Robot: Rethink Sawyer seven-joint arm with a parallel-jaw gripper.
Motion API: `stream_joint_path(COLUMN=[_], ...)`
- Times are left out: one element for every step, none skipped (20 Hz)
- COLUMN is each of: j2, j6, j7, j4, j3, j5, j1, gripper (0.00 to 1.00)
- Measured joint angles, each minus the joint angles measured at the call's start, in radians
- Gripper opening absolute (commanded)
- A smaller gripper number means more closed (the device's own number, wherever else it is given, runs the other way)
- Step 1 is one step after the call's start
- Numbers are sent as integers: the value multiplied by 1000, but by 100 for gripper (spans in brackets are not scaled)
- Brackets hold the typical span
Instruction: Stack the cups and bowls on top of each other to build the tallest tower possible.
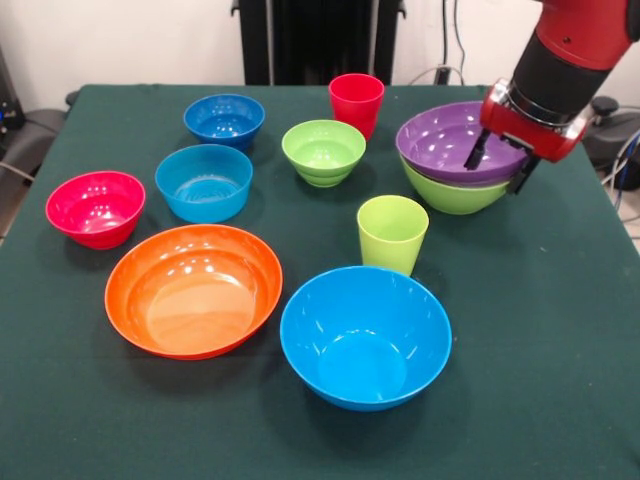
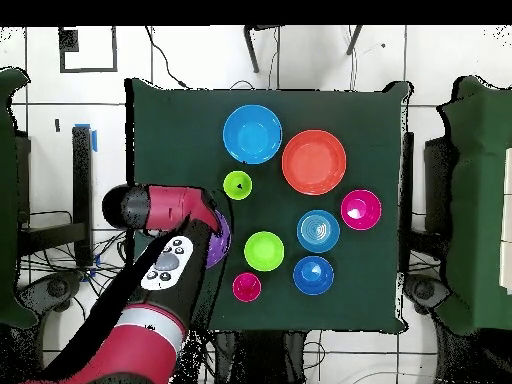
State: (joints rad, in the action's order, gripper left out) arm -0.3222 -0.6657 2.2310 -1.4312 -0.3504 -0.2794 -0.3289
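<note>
Purple bowl (image 1: 445,140) nested in large green bowl (image 1: 455,195), tool (image 1: 497,167) open, seemingly straddling its rim.

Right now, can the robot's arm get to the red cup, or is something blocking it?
Probably yes. The red cup stands alone and upright, with bare table around it. The gripper hangs open over the purple bowl right beside it, holding nothing.

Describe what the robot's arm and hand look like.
The arm is glossy red with a black band near the wrist. In the overhead view it carries a white panel with dark buttons. The hand has a red body and two thin black fingers.
</note>
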Motion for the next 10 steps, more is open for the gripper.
stream_joint_path(j2=[-1, -4, -7, -10, -18, -19, -23, -27, -35, -40], j6=[0, 0, 0, -2, -12, -15, -25, -34, -54, -66], j7=[0, 0, 0, 0, 0, 0, 0, 0, 0, 0], j4=[0, 0, 0, 0, 0, 0, 0, 0, 0, 0], j3=[0, 1, 1, 1, 1, 1, 1, 1, 1, 1], j5=[0, 0, 0, 0, 0, 0, 0, 0, 0, 0], j1=[0, 0, 0, 0, 2, 3, 5, 7, 12, 15], gripper=[100, 100, 100, 100, 100, 100, 100, 100, 100, 100])
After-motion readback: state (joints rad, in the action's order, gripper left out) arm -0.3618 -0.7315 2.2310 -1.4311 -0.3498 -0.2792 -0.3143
